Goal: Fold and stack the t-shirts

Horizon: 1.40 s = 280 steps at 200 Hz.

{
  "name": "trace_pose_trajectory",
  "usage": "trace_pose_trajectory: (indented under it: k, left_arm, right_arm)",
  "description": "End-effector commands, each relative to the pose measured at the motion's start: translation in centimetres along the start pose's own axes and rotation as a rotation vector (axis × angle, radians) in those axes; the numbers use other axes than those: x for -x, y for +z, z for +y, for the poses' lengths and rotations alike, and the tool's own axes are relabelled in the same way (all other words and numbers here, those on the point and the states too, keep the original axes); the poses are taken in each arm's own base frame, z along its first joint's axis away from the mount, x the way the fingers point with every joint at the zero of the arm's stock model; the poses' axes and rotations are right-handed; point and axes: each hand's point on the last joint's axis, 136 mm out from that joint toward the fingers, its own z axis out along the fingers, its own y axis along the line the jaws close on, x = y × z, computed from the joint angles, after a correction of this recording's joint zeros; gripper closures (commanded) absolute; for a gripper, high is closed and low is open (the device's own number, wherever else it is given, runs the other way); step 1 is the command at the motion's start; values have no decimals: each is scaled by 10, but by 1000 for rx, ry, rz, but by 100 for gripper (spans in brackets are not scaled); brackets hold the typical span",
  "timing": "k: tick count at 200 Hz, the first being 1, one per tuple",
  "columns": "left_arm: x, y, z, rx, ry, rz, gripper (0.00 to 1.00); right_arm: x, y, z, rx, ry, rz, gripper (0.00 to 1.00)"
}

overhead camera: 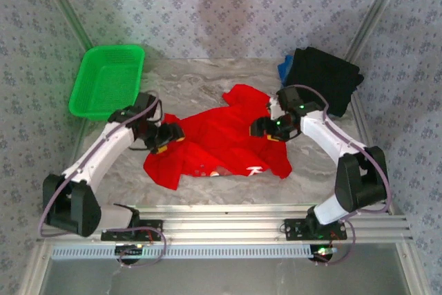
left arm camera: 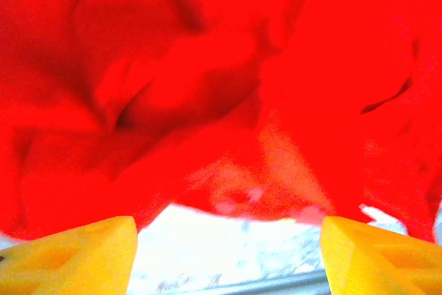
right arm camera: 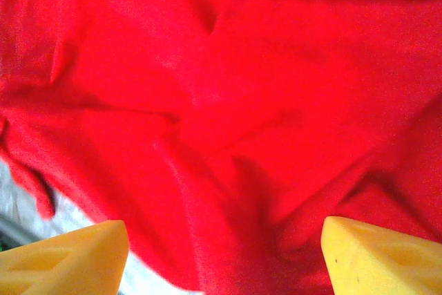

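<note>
left gripper [overhead camera: 168,136], jaws wide and empty, at 9 o'clock of the red t-shirt [overhead camera: 221,144], rumpled and unfolded mid-table; right gripper [overhead camera: 266,127], likewise wide, at its 2 o'clock; folded blue t-shirt [overhead camera: 284,68] and black t-shirt [overhead camera: 324,77] together at table's 1 o'clock. the red one's folding and stacking judged left to do.

Up-right of the red shirt [overhead camera: 221,143], the black tee [overhead camera: 324,77] is covering most of the blue tee [overhead camera: 283,68]. The shirt's print [overhead camera: 254,169] is rendering too small.
</note>
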Motion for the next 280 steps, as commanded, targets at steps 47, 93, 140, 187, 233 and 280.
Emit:
trace_pose_trajectory:
  k: [47,93,140,187,233,280]
  left_arm:
    - [-85,15,55,306,33,152,35]
    - [-78,49,70,433,84,103,41]
    - [-68,82,57,448,148,114,45]
    - [-76,106,70,474,157,170,84]
    - [-45,41,23,396,244,22,100]
    - [-8,-52,4,333,247,-200,100]
  right_arm:
    - [-16,2,13,90,-41,63,23]
    - [-10,-16,17,156,-47,-33,17]
    - [-22,-17,-7,116,23,-25,14]
    - [-25,-12,-27,91,76,-28,13]
    - [-41,-1,-43,8,111,31,14]
    - [6,3,-46,-50,115,-20,16]
